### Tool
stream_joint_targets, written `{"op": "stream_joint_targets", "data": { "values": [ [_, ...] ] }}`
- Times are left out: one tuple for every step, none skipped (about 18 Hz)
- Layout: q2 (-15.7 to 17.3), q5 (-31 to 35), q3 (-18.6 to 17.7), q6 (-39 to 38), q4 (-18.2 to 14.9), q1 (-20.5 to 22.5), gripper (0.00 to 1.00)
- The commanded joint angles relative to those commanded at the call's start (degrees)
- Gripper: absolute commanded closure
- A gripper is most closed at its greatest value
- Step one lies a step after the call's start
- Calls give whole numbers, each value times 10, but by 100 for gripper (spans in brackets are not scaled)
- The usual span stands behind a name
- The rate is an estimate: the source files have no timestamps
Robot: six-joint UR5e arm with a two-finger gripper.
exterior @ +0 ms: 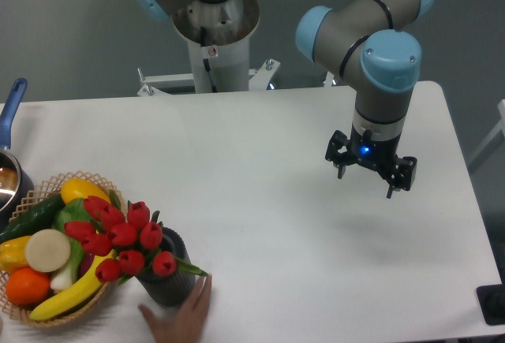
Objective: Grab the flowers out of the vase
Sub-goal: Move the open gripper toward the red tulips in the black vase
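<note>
The flowers (122,236), a bunch of red tulip buds with green leaves, stand in the dark grey ribbed vase (167,277) at the table's front left. A person's hand (183,319) rests against the vase's base. My gripper (368,185) hangs over the right half of the table, far to the right of the flowers and well above the surface. Its fingers point down and stand apart, with nothing between them.
A woven wicker basket (43,319) with a banana, orange, cucumber and other produce touches the flowers at the front left. A pot with a blue handle (9,118) sits at the left edge. A dark object (493,305) lies at the front right corner.
</note>
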Motion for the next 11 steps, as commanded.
{"op": "stream_joint_targets", "data": {
  "values": [
    [1, -1, -1, 0, 0, -3, 0],
    [2, -1, -3, 0, 0, -10, 0],
    [3, -4, -8, 0, 3, -12, 0],
    [4, -10, -13, -1, 16, -13, 0],
    [4, -13, -25, -2, 34, -14, 0],
    [7, -15, -43, -6, 60, -15, 0],
    [11, -27, -66, -18, 94, -18, 0],
    [16, -49, -92, -28, 131, -18, 0],
    [24, -78, -114, -35, 164, -17, 0],
    [31, -103, -129, -40, 182, -16, 0],
    [37, -123, -139, -40, 189, -15, 0]
  ]
}}
